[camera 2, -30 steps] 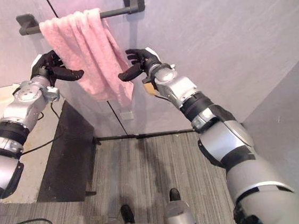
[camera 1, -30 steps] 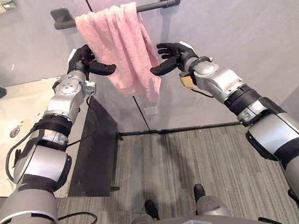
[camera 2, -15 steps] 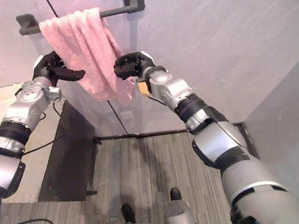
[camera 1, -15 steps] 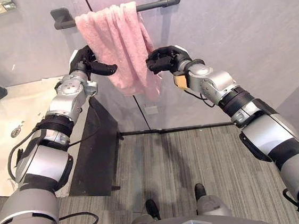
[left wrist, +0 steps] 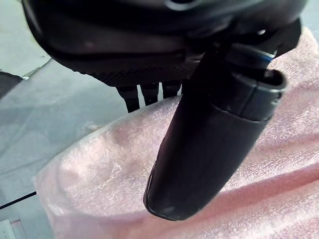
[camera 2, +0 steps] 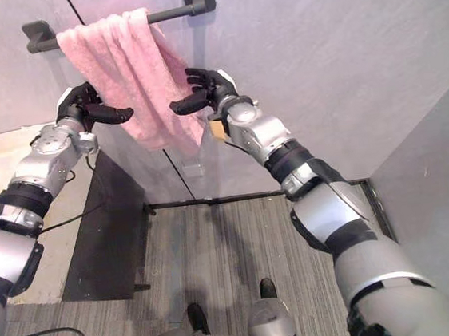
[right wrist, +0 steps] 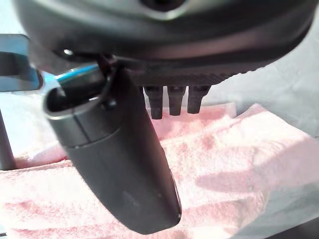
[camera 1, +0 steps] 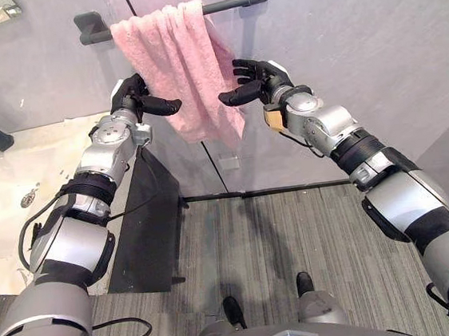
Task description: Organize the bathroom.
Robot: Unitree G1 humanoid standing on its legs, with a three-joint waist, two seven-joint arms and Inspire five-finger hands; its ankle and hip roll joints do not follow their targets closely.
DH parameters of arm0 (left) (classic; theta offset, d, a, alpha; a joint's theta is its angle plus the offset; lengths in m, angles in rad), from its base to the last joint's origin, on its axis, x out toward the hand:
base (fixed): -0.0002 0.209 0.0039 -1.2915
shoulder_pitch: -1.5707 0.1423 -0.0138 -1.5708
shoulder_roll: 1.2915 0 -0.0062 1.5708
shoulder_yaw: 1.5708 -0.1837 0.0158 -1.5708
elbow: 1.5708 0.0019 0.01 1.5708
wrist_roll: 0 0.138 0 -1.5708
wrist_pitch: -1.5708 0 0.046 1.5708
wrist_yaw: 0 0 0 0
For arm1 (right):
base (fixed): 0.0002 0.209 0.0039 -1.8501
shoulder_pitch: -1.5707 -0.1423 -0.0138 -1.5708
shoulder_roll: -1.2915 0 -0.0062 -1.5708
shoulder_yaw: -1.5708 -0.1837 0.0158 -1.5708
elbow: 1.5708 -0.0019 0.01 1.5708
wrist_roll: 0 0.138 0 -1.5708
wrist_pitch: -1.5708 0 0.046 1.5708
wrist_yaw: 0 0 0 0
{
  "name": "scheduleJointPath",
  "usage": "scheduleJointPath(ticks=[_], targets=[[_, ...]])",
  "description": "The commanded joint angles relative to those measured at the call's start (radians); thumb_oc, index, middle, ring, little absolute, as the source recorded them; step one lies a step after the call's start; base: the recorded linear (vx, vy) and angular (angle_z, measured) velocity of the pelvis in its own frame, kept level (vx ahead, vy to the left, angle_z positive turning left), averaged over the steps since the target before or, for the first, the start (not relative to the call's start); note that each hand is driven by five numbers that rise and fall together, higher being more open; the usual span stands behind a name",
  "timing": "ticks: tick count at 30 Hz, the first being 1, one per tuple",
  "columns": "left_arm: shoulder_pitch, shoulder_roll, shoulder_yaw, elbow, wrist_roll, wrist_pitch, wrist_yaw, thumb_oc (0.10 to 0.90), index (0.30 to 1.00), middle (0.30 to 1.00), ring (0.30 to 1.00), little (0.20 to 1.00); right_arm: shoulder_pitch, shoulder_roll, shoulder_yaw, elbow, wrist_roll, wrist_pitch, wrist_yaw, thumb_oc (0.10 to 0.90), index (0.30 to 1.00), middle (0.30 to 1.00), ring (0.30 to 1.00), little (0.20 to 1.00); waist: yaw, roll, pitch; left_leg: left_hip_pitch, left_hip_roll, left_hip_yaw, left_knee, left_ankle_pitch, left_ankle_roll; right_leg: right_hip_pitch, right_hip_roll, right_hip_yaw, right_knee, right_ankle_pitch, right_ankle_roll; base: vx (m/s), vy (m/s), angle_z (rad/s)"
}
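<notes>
A pink towel (camera 1: 178, 68) hangs folded over a dark grey bar (camera 1: 227, 5) on the grey wall. My left hand (camera 1: 133, 97) is at the towel's left edge. Its thumb (left wrist: 209, 149) reaches across the front of the cloth (left wrist: 99, 189), and its straight fingers sit at the edge behind. My right hand (camera 1: 259, 76) is open just off the towel's right edge, with the thumb pointing at the cloth and the fingers spread. In the right wrist view the towel (right wrist: 224, 164) lies past the straight fingers, and nothing is held.
A dark cabinet stands at the lower left, beside a pale washbasin top (camera 1: 18, 190). A small wall socket (camera 1: 228, 163) sits below the towel. A black rail (camera 1: 291, 188) runs along the foot of the wall above grey striped flooring.
My right hand curled against the towel's right edge half a second ago and has since opened and drawn slightly back. The left hand has crept a little nearer the cloth.
</notes>
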Motion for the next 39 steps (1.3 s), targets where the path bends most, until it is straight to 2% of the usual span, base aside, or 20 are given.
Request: scheduleJointPath(ticks=[1,10,16,23,39], targets=[[-0.108,0.044,0.032,0.044,0.0,-0.065,0.017,0.8,0.9,0.9,0.9,0.9,-0.193,0.034,-0.007,0.032,-0.059,-0.141,0.0,0.8,0.9,0.9,0.9,0.9,0.022,0.008,-0.092,-0.03,0.093,0.052,0.089,-0.016,-0.053,-0.076,-0.073,0.099,0.166,-0.177,0.049,0.03,0.012,0.0],[-0.12,0.052,0.019,0.051,-0.005,-0.066,0.02,0.8,0.9,0.9,0.9,0.9,-0.212,0.028,-0.007,0.025,-0.1,-0.169,-0.065,0.8,0.9,0.9,0.9,0.9,0.026,0.011,-0.081,-0.034,0.086,0.043,0.089,-0.019,-0.048,-0.08,-0.081,0.099,0.182,-0.181,0.055,0.0,0.0,0.0],[-0.135,0.076,0.013,0.048,-0.013,-0.066,0.027,0.8,0.9,0.9,0.9,0.9,-0.243,-0.024,-0.019,0.021,-0.147,-0.17,-0.121,0.8,0.9,0.9,0.9,0.9,0.026,0.007,-0.066,-0.048,0.083,0.039,0.095,-0.023,-0.048,-0.096,-0.087,0.097,0.19,-0.178,0.062,-0.02,0.007,0.0],[-0.12,0.08,0.016,0.035,-0.001,-0.063,0.02,0.8,0.9,0.9,0.9,0.9,-0.251,-0.057,-0.027,0.03,-0.134,-0.178,-0.104,0.8,0.9,0.9,0.9,0.9,0.03,-0.001,-0.072,-0.046,0.081,0.031,0.102,-0.03,-0.045,-0.089,-0.086,0.102,0.188,-0.177,0.065,0.01,-0.004,0.0],[-0.155,0.088,-0.005,0.048,0.027,-0.058,0.021,0.8,0.9,0.9,0.9,0.9,-0.248,-0.036,-0.022,0.029,-0.11,-0.186,-0.098,0.8,0.9,0.9,0.9,0.9,0.034,-0.002,-0.056,-0.055,0.084,0.022,0.095,-0.023,-0.045,-0.095,-0.088,0.102,0.19,-0.174,0.067,0.0,0.001,0.0]])
